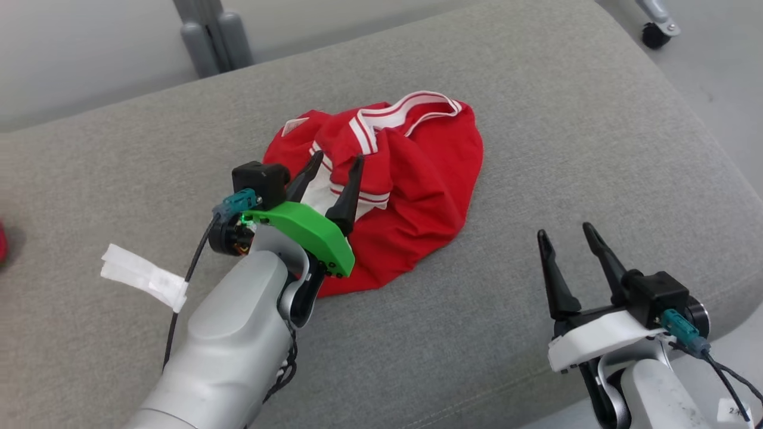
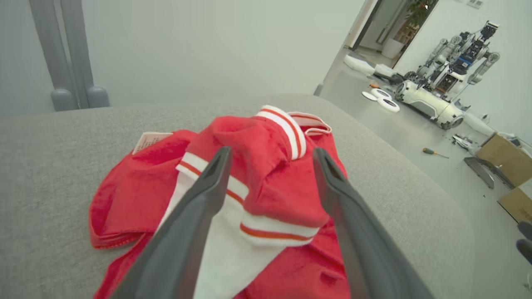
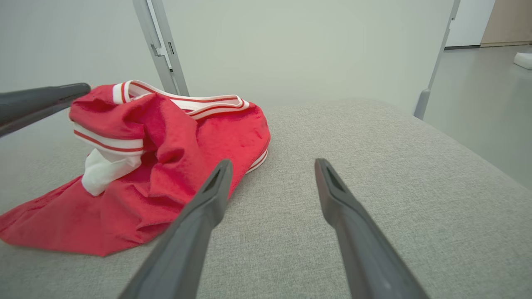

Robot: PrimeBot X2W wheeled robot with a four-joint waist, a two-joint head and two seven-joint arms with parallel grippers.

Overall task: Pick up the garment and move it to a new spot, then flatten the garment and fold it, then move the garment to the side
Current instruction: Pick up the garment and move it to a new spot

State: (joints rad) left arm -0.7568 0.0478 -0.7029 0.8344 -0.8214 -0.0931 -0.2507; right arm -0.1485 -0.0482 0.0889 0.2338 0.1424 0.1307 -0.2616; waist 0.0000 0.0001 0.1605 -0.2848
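Observation:
The garment (image 1: 411, 179) is a red top with white, red-striped trim, lying crumpled in a heap on the grey cushion (image 1: 536, 119). My left gripper (image 1: 337, 159) hangs open just over the heap's near left part, its two dark fingers apart on either side of a raised fold (image 2: 266, 166), with nothing pinched between them. My right gripper (image 1: 564, 232) is open above bare cushion, well to the right of the garment (image 3: 166, 166). One left finger (image 3: 45, 101) pokes in at the left edge of the right wrist view.
The cushion's rounded edge drops away at the front right. A white tape strip (image 1: 143, 275) is wrapped on the left arm's cable. Grey metal legs (image 1: 214, 36) stand behind the cushion. Robot parts (image 2: 432, 91), a screwdriver (image 2: 434, 153) and cardboard boxes (image 2: 505, 160) litter the floor beyond.

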